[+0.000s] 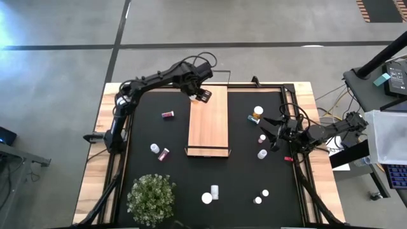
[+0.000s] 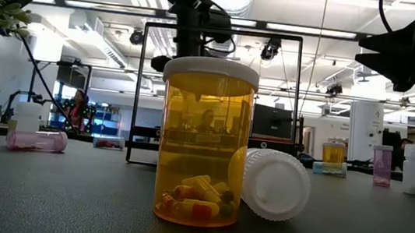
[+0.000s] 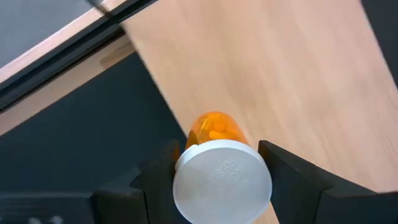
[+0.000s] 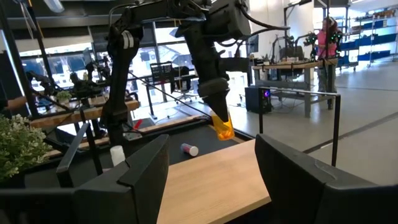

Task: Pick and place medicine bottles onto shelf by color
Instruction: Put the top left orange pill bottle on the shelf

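My left gripper [image 1: 202, 95] is at the far left corner of the light-wood shelf [image 1: 208, 121], shut on an orange medicine bottle [image 3: 214, 129] with a white cap. The right wrist view shows that bottle [image 4: 222, 127] below the left arm's fingers, just over the board [image 4: 211, 180]. My right gripper [image 1: 272, 135] is open and empty at the table's right side, near an orange bottle [image 1: 257, 113], a red one [image 1: 262, 138] and a white one [image 1: 262, 153]. Other bottles stand or lie on the black mat. My left gripper pinches the orange bottle at its white cap [image 3: 222, 186], one finger [image 3: 155, 177] on each side of it. The fingers come from above, slanting down. The bottle hangs tilted below them, base toward the shelf's far left edge; whether the base touches the board, I cannot tell.
A potted plant [image 1: 151, 197] stands at the near left. A pink bottle [image 1: 168, 114], a white one [image 1: 154, 148] and a red one [image 1: 164, 154] are left of the shelf. Several bottles [image 1: 211, 194] stand near the front edge, close to the low camera [image 2: 205, 140].
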Robot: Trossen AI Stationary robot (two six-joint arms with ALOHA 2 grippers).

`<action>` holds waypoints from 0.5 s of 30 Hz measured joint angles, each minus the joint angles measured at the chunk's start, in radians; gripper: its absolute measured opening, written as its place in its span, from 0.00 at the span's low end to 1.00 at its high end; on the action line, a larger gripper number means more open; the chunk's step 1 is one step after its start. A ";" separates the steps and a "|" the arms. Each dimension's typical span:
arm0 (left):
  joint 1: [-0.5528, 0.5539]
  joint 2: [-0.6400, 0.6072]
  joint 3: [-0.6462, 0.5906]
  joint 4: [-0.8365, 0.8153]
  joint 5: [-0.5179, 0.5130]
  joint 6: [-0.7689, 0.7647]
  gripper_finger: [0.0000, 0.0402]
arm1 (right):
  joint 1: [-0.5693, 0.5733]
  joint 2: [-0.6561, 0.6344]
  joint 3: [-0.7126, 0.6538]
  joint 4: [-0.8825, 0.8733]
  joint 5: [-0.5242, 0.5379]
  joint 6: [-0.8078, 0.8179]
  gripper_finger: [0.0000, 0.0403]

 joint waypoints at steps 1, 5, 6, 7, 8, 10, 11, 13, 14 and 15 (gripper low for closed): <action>-0.005 0.000 0.001 0.009 -0.002 0.009 0.48 | 0.000 0.000 0.000 0.000 0.000 0.000 0.57; -0.022 0.000 0.001 0.030 -0.009 0.028 0.48 | 0.000 0.000 0.000 0.000 0.000 0.000 0.57; -0.027 0.000 0.000 0.036 -0.011 0.030 0.48 | 0.000 0.000 0.000 0.000 0.000 0.000 0.57; -0.030 0.000 0.000 0.036 -0.011 0.035 0.48 | 0.000 0.000 0.000 0.000 0.000 0.000 0.57; -0.033 0.000 0.000 0.036 -0.011 0.038 0.48 | 0.000 0.000 0.000 0.000 0.000 0.000 0.57; -0.039 0.000 0.000 0.045 -0.011 0.052 0.48 | 0.000 0.000 0.000 0.000 0.000 0.000 0.57; -0.041 0.000 -0.003 0.053 -0.012 0.054 0.48 | 0.000 0.000 0.000 0.000 0.000 0.000 0.57; -0.047 0.006 -0.004 0.055 -0.013 0.055 0.48 | 0.000 0.000 0.000 0.000 0.000 0.000 0.57; -0.049 0.012 -0.003 0.057 -0.013 0.055 0.48 | 0.000 0.000 0.000 0.000 0.000 0.000 0.57; -0.050 0.017 -0.002 0.057 -0.013 0.055 0.48 | 0.000 0.000 0.000 0.000 0.000 0.000 0.57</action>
